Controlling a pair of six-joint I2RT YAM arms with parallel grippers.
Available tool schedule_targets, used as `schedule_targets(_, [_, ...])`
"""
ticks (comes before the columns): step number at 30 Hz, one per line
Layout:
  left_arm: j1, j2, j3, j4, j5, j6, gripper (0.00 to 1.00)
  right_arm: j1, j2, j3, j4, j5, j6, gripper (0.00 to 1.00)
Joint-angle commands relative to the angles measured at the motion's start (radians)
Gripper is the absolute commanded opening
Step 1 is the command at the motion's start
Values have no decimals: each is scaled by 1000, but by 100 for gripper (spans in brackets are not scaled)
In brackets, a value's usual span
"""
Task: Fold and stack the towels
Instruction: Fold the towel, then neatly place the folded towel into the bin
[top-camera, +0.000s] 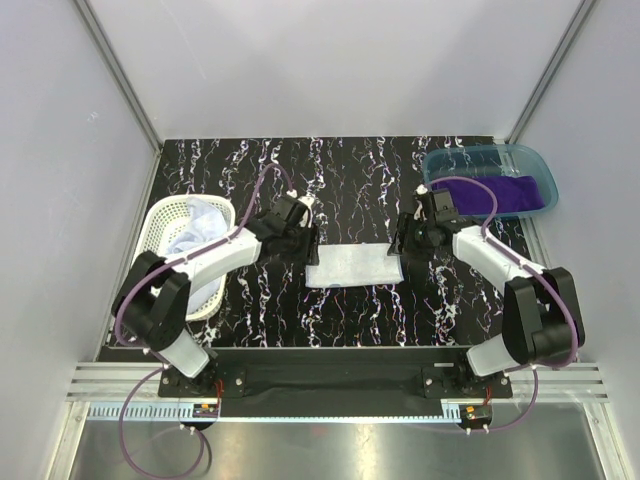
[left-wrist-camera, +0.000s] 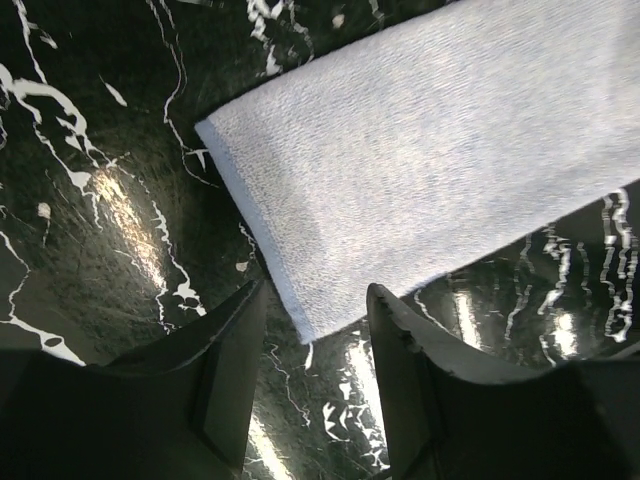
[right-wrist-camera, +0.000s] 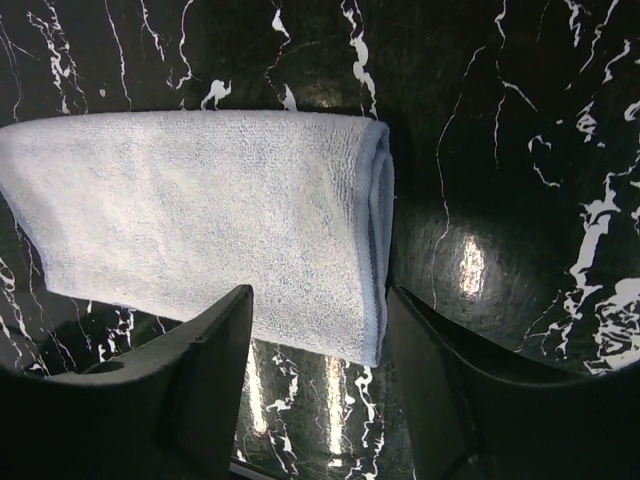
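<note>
A plain pale blue-white towel (top-camera: 354, 267) lies folded flat at the middle of the black marbled table. It also shows in the left wrist view (left-wrist-camera: 430, 180) and the right wrist view (right-wrist-camera: 200, 225). My left gripper (top-camera: 303, 243) hovers open and empty over its left end, a corner between the fingers (left-wrist-camera: 235, 370). My right gripper (top-camera: 401, 241) hovers open and empty over its right folded edge. A deep purple towel (top-camera: 497, 195) lies in the teal bin (top-camera: 540, 165). A light blue towel (top-camera: 200, 232) sits in the white basket (top-camera: 165, 225).
The white basket stands at the left table edge and the teal bin at the back right corner. Grey walls enclose the table on three sides.
</note>
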Motion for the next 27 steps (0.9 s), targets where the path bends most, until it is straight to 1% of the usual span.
schedule_targets(1, [0,-51,46,-16,6,-7,50,-36,44,36,9,-15,-58,64])
schedule_targets(4, [0,-94,70,-54,0,3,50,-72,90,49,24,-97,-83,66])
schedule_targets(8, [1,-221,113,-133,-44,74,51,-76,187,50,51,-190,-114,66])
schedule_targets(11, [4,-276,135,-208,-92,116,52,-76,207,29,85,-217,-105,65])
schedule_targets(13, [6,-328,145,-238,-99,134,52,-78,219,21,97,-247,-92,62])
schedule_targets(16, [4,-400,119,-228,-98,185,53,-78,234,12,114,-241,-69,60])
schedule_targets(17, [4,-417,113,-228,-98,191,54,-78,236,10,111,-241,-69,59])
schedule_targets(18, [6,-430,107,-226,-128,196,54,-76,239,7,110,-241,-66,57])
schedule_targets(22, [6,-468,96,-246,-135,220,55,-76,240,-19,111,-234,-63,51])
schedule_targets(26, [6,-491,84,-263,-170,245,56,-73,234,-22,107,-238,-62,43])
schedule_targets(27, [6,-497,79,-262,-181,248,56,-73,231,-22,107,-238,-63,40])
